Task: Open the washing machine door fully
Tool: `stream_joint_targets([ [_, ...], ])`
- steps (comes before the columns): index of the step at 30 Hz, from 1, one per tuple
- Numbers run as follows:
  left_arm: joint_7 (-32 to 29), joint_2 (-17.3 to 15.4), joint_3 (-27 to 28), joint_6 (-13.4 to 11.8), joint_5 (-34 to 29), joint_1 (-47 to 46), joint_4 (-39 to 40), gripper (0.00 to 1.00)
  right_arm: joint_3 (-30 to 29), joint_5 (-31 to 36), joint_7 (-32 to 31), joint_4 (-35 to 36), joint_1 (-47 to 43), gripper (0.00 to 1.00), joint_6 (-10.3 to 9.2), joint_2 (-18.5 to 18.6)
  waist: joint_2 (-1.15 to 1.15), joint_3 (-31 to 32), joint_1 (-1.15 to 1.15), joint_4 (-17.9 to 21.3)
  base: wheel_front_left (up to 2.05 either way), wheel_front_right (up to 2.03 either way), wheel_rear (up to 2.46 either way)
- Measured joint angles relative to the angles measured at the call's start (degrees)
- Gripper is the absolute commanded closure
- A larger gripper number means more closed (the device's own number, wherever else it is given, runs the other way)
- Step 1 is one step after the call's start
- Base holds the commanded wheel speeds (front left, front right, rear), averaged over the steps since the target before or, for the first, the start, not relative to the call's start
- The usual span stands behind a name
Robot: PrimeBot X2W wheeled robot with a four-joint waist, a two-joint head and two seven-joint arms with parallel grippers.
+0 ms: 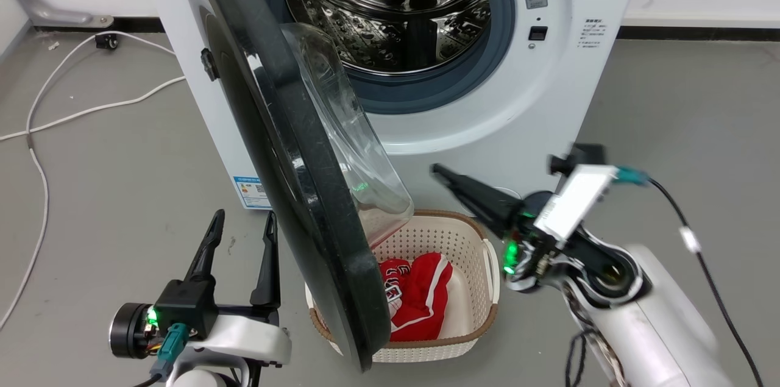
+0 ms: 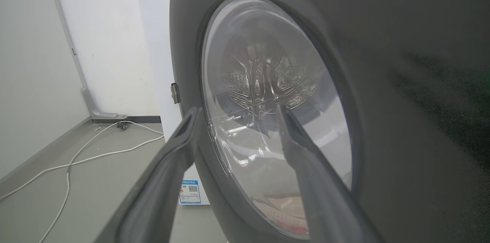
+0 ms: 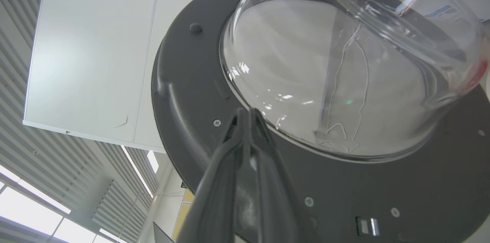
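The white washing machine [image 1: 548,88] stands ahead with its steel drum exposed. Its round black door [image 1: 286,149], with a clear glass bowl [image 1: 347,137], swings out edge-on toward me, about half open. My left gripper [image 1: 244,231] is open at the lower left, just outside the door's outer face [image 2: 383,82], holding nothing. My right gripper [image 1: 440,172] is shut and empty, pointing up-left at the door's inner side; in the right wrist view its tips [image 3: 245,114] sit close to the black rim [image 3: 183,82] beside the glass bowl [image 3: 337,74].
A cream perforated basket [image 1: 472,338] with red clothing [image 1: 414,301] sits on the floor under the door's free edge. White cables [image 1: 42,125] trail over the grey floor at the left. A wall runs behind the machine.
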State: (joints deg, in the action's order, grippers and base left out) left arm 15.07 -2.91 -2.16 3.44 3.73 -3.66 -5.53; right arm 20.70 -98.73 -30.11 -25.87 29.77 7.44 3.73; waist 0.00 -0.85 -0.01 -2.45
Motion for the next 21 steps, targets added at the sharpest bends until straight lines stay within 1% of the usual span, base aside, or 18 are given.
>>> stream_joint_targets([
  [1, 0.0, 0.0, 0.2, 0.0, 0.0, 0.0, 0.0, 0.0, -1.0, 0.9, 2.8, 0.4, -1.2, 0.5, 0.02, 0.4, 0.0, 0.1, 0.0, 0.2, 0.0, 0.0, 0.0],
  [2, 0.0, 0.0, 0.4, 0.0, 0.1, 0.2, 0.1, 0.0, -1.9, 2.0, 5.5, 0.8, -2.6, 0.0, 0.02, 1.0, 0.0, 0.2, 0.0, 0.3, 0.0, 0.0, 0.0],
  [3, 0.0, 0.0, 0.6, 0.0, 0.1, 0.3, 0.1, 0.0, -3.2, 2.6, 8.6, 1.3, -4.0, 0.0, 0.03, 1.3, 0.0, 0.2, 0.0, 0.5, 0.0, 0.0, 0.0],
  [4, 0.0, 0.0, 0.8, 0.0, 0.1, 0.6, 0.1, 0.0, -4.9, 5.5, 14.6, 1.9, -6.6, 0.0, 0.03, 2.3, 0.0, 0.2, 0.0, 0.8, 0.0, 0.0, 0.0],
  [5, 0.0, 0.0, 0.9, 0.0, 0.1, 0.7, 0.1, 0.0, -5.1, 8.2, 17.9, 2.2, -7.7, 0.0, 0.03, 3.1, 0.0, 0.2, 0.0, 0.9, 0.0, 0.0, 0.0],
  [10, 0.0, 0.0, 1.3, 0.0, 0.0, 0.9, 0.2, 0.0, -6.5, 18.3, 32.0, 3.5, -12.8, 0.0, 0.03, 5.3, 0.0, 0.0, 0.0, 1.5, 0.0, 0.0, 0.0],
  [13, 0.0, 0.0, 1.8, 0.0, 0.0, 0.9, 0.2, 0.0, -7.1, 26.3, 40.3, 3.4, -15.1, 0.0, 0.03, 7.2, 0.0, 0.0, 0.01, 1.8, 0.0, 0.0, 0.0],
  [15, 0.0, 0.0, 2.1, 0.0, 0.0, 0.9, 0.2, 0.0, -7.9, 32.9, 43.5, 2.9, -16.0, 0.0, 0.04, 8.4, 0.0, 0.0, 0.01, 2.1, 0.0, 0.0, 0.0],
  [17, 0.0, 0.0, 2.3, 0.0, 0.0, 0.9, 0.2, 0.0, -10.0, 41.1, 44.7, 2.5, -16.6, 0.0, 0.04, 9.1, 0.0, 0.1, 0.0, 2.3, 0.0, 0.0, 0.0],
  [19, 0.0, 0.0, 2.7, 0.0, -0.1, 0.9, 0.2, 0.0, -14.4, 51.0, 45.0, 3.5, -17.1, 0.0, 0.04, 9.1, 0.0, 0.1, 0.01, 2.5, 0.0, 0.0, 0.0],
  [21, 0.0, 0.0, 3.0, 0.0, -0.2, 0.9, 0.3, 0.0, -20.3, 62.4, 45.1, 7.8, -17.7, 0.0, 0.04, 7.6, 0.0, 0.1, 0.0, 2.8, 0.0, 0.0, 0.0],
])
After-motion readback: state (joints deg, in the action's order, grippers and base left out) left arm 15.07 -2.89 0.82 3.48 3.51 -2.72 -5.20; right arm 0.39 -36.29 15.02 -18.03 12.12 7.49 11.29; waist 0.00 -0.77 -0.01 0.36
